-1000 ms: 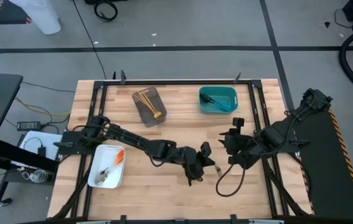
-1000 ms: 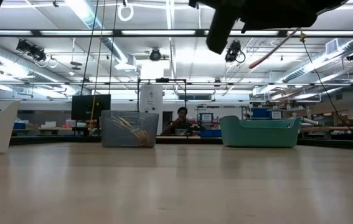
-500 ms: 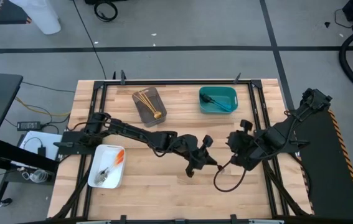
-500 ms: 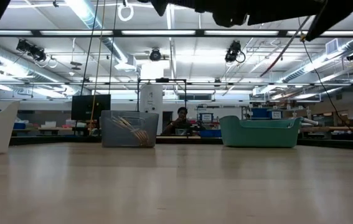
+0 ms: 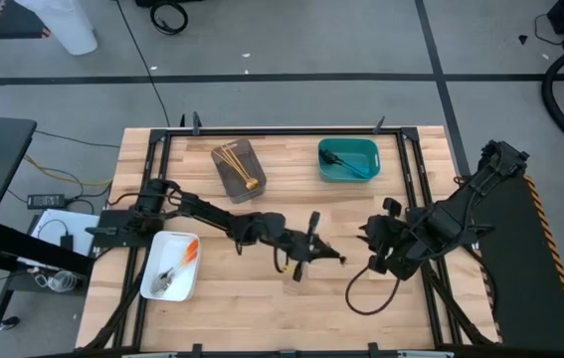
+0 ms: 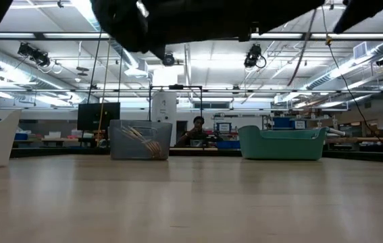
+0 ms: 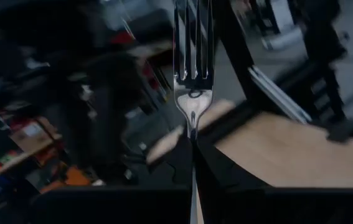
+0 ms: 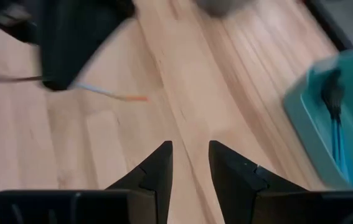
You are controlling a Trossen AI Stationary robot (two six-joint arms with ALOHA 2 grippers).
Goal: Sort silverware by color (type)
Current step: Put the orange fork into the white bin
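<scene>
One shiny silver fork (image 7: pixel 192 74), tines outward, sits clamped in the left tool (image 5: pixel 306 256).

Three trays (image 5: pixel 239 171); one fork (image 7: pixel 192 74) held aloft

Fork (image 7: pixel 192 74) glossy metal; table (image 5: pixel 252 298) matt wood.

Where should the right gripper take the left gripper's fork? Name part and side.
The free orange-tipped handle end, from the right arm's side: the left gripper is shut near the fork's neck, leaving the handle end free for the right gripper.
</scene>
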